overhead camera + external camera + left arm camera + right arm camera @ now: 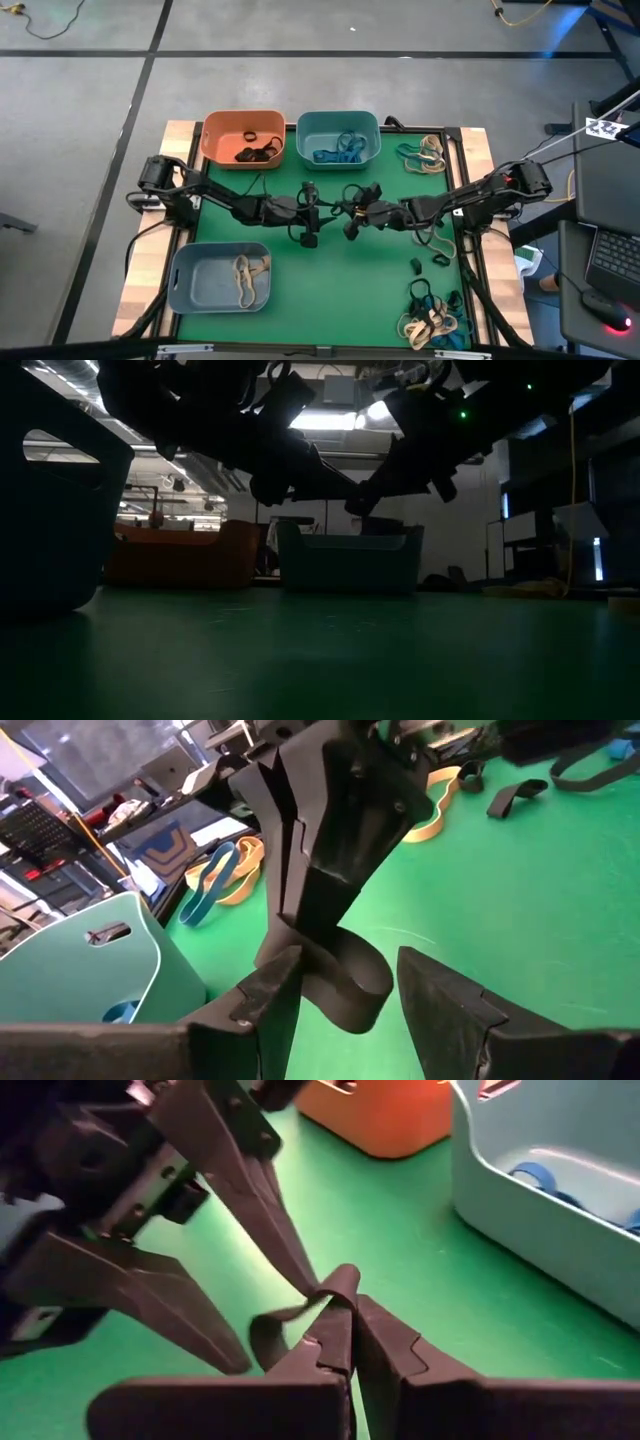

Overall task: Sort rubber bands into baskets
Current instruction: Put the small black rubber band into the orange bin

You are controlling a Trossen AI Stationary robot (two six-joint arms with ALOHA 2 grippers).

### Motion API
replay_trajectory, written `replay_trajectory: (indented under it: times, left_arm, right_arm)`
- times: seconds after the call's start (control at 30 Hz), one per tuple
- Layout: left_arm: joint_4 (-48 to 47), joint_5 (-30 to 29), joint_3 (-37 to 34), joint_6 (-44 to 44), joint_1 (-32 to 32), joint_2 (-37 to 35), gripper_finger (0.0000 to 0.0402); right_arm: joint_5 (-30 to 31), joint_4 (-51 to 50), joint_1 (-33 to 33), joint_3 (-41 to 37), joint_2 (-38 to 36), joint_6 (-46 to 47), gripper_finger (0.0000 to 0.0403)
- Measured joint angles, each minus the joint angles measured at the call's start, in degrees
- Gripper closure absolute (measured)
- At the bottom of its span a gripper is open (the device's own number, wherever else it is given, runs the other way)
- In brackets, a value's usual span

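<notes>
Both dark arms meet mid-table over the green mat (330, 290), grippers nose to nose above it.

Right gripper (352, 1342): fingers pinched together on a black rubber band (300, 1315), a flat dark loop that curls out between the tips. In the high view the right gripper (352, 218) sits at the centre of the mat.

Left gripper (345, 988): fingers spread apart, nothing clamped. The right arm's closed fingertips and the black band (345, 982) hang in the gap between the left fingers; can't tell if the left fingers touch the band. In the high view the left gripper (310, 215) is just beside the right one.

Baskets:
- orange rounded plastic tub (243, 138), far edge, left of centre, black bands inside
- teal plastic tub (338, 137), right beside the orange one, blue-teal bands inside
- grey-blue plastic tub (220, 277), near-left corner, tan bands inside

Loose bands still on the mat: a mixed tan and teal pile (422, 154) at the far right, another mixed pile (432, 315) at the near right, a few black loops (430, 262) between them.
</notes>
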Motion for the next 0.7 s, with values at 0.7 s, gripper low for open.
replay_trajectory:
  times: [0.7]
  left_arm:
    - [-2.8,-8.26,-0.02,10.57,-2.27,-0.13,0.0287]
  right_arm:
    - [0.61,-0.08,-0.09,-0.02,0.0,-0.17,0.0393]
